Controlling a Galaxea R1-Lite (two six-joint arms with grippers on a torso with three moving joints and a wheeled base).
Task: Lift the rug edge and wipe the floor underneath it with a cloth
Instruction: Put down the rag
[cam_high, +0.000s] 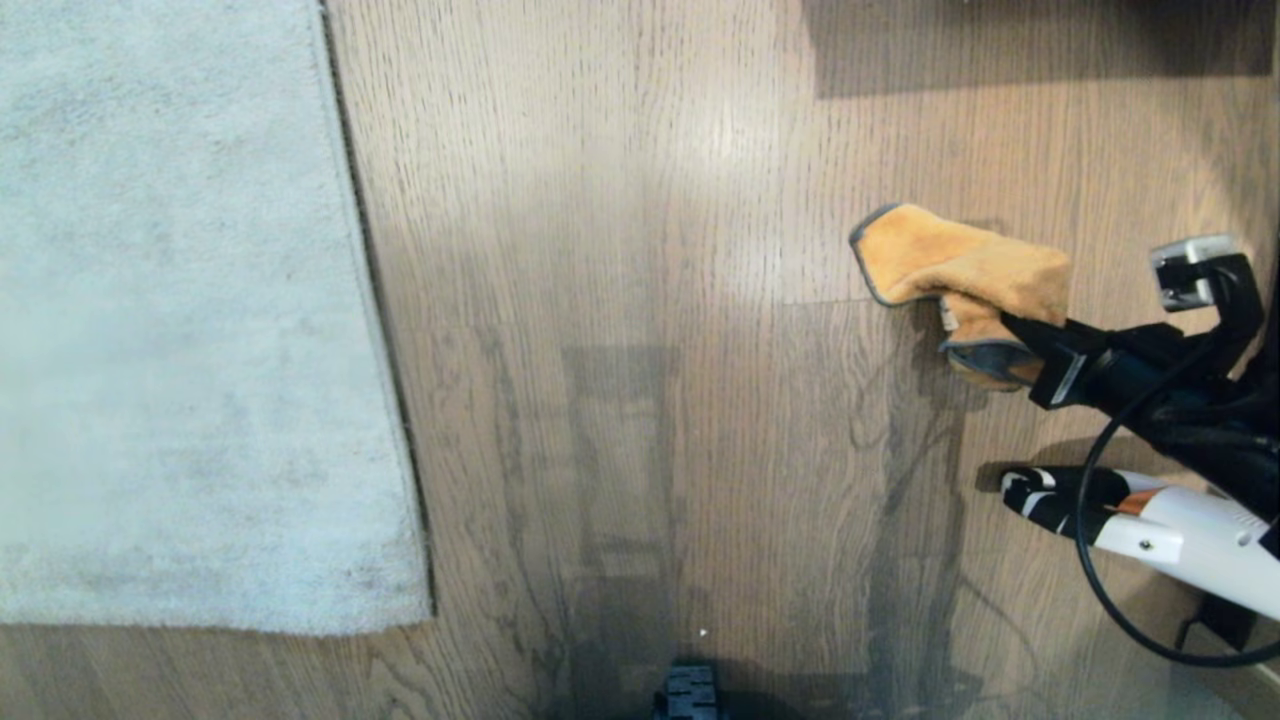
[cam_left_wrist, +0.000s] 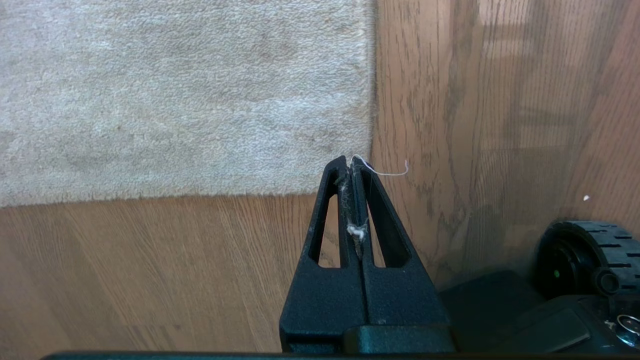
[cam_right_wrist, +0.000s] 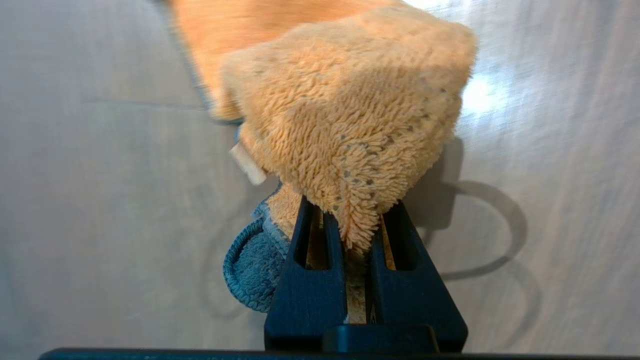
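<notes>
While the left gripper's (cam_left_wrist: 351, 165) fingers meet empty, the right gripper (cam_right_wrist: 357, 225) pinches the fuzzy cloth (cam_high: 960, 270).

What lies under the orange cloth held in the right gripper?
Under the cloth, pinched by the right gripper, lies wood-grain floor with the cloth's shadow; the patch directly beneath it is covered from view.

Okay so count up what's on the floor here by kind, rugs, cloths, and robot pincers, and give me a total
Rugs: 1, the pale grey rug lying flat on the floor.
Cloths: 1, the orange cloth.
Pincers: 2, the right pincer shut on the cloth, the left pincer shut and empty.
Total: 4
</notes>
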